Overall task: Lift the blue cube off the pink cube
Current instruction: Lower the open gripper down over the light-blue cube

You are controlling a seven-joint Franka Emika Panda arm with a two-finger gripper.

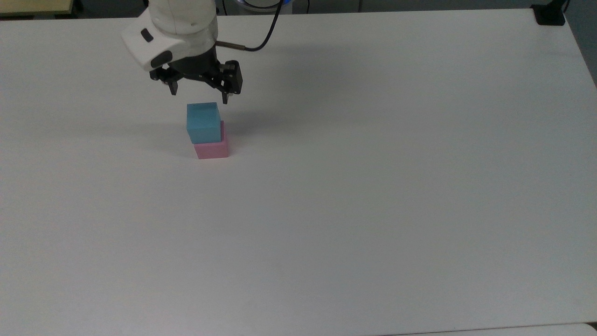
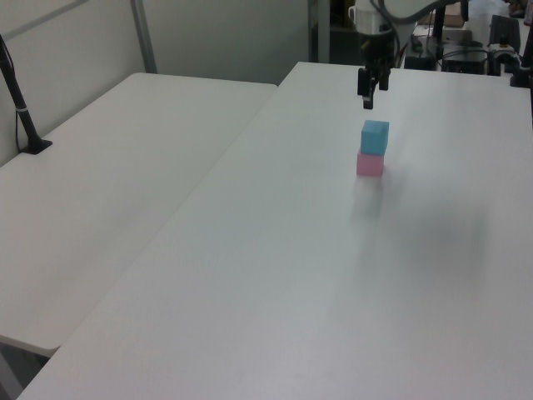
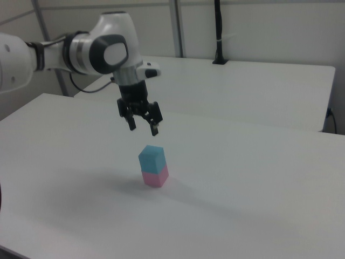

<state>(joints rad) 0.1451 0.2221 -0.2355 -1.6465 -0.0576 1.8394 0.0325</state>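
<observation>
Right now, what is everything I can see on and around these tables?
blue cube: one, light blue, stacked on the pink cube.
pink cube: one, pale pink, on the table under the blue cube.
table: one, white, bearing the stack.
second table: one, white, to the left view's left.
black post: one, standing on the second table's outer edge.
robot arm: one, white with grey joints.
pincer: one, black, open, hanging above the blue cube, not touching it.

Blue cube (image 2: pixel 376 137) sits on pink cube (image 2: pixel 370 164); gripper (image 2: pixel 367 104) above.
</observation>
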